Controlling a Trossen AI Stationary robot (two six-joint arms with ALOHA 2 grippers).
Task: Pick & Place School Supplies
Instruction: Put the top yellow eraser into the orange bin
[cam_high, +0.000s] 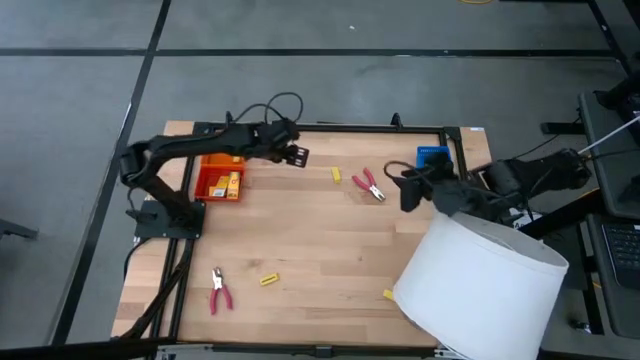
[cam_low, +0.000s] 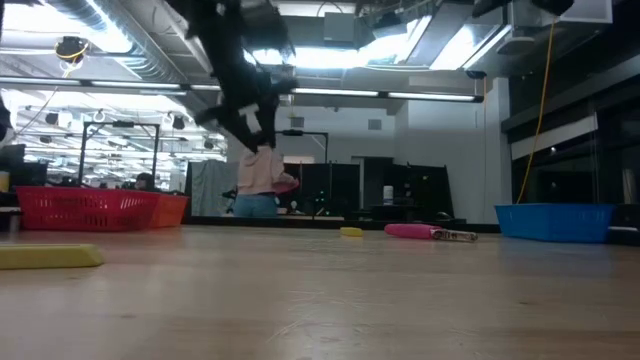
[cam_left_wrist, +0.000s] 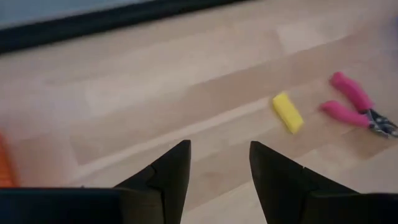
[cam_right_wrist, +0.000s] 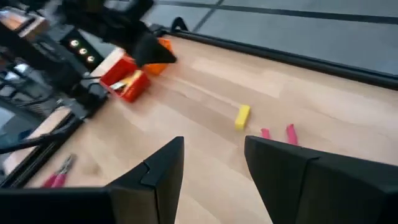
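A yellow block (cam_high: 337, 175) lies on the table (cam_high: 320, 260) just beside the pink pliers (cam_high: 369, 185), both between the orange tray (cam_high: 218, 178) and the blue tray (cam_high: 432, 157). The orange tray holds yellow packs (cam_high: 231, 184). The left gripper (cam_high: 297, 155) hangs in the air just past the orange tray, toward the block, fingers spread and empty. The right gripper (cam_high: 409, 190) hovers beside the pliers on the blue tray's side, fingers spread too. Well away from the orange tray, near the table's other edge, lie second pliers (cam_high: 218, 290) and two more blocks (cam_high: 269, 279).

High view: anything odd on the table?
Yes. A big white cylinder lies tilted at the table's near right corner, overhanging the edge and dwarfing the scattered supplies. Nothing looks spilled or damaged.
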